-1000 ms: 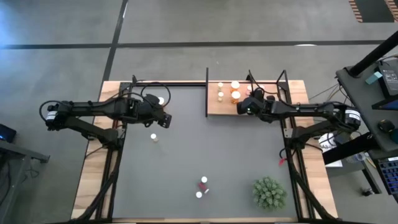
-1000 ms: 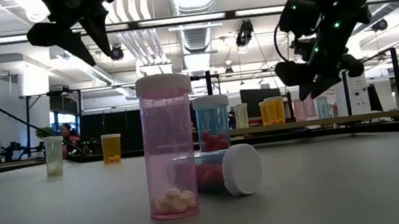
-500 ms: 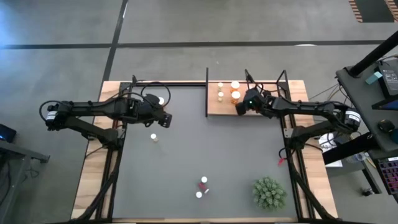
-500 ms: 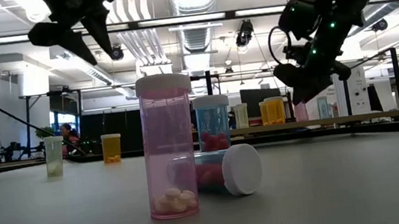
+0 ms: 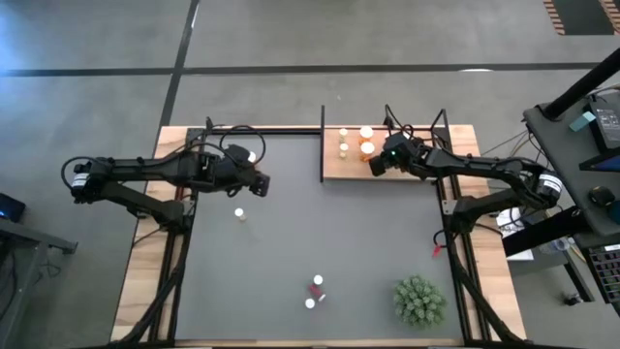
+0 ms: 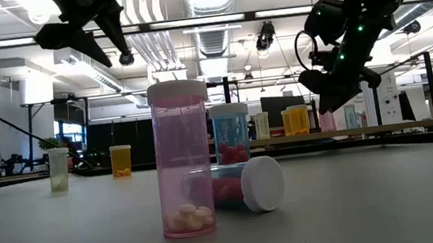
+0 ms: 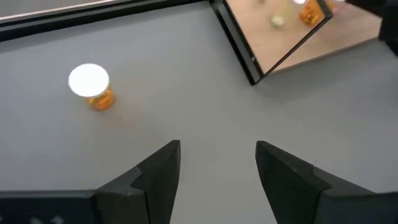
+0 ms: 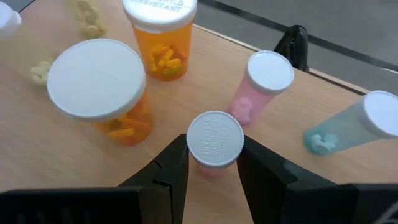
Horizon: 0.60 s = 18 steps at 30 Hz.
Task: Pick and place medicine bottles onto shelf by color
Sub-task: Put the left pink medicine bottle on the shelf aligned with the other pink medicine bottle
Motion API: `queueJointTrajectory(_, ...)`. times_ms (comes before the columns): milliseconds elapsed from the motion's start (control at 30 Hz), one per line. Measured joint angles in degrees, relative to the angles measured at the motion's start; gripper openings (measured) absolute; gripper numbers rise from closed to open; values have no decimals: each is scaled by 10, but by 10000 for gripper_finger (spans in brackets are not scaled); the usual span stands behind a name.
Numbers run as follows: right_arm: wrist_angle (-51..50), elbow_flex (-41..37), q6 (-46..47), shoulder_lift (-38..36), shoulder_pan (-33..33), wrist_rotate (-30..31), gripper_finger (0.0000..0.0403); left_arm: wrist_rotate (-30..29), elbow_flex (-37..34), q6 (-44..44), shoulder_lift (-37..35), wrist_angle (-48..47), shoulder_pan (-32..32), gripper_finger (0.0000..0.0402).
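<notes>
- High view: dark grey mat (image 5: 320,242) on a light wooden worktop (image 5: 145,281) over concrete floor. Light-brown wooden shelf with black frame posts (image 5: 334,167) at the far edge, bottles on it. Right gripper (image 5: 380,163) over the shelf; left gripper (image 5: 260,186) above the mat, near a white-capped small bottle (image 5: 239,214). Spiky green plant (image 5: 418,301) near the front.
- Low view: tall pink white-capped bottle (image 6: 183,158) upright; another lies behind it. Hall with ceiling lights beyond.
- Left wrist view: fingers (image 7: 158,171) apart, empty; orange bottle (image 7: 91,86) ahead.
- Right wrist view: fingers (image 8: 169,167) clamped on a pink white-capped bottle (image 8: 214,142) over the shelf; raised cap lettering unreadable. Two orange bottles (image 8: 99,87) alongside.
</notes>
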Motion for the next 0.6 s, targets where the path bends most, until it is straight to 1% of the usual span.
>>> queueJointTrajectory(600,-3,0,-6,0,0,5,119,-4,0,0,0,14,0,193)
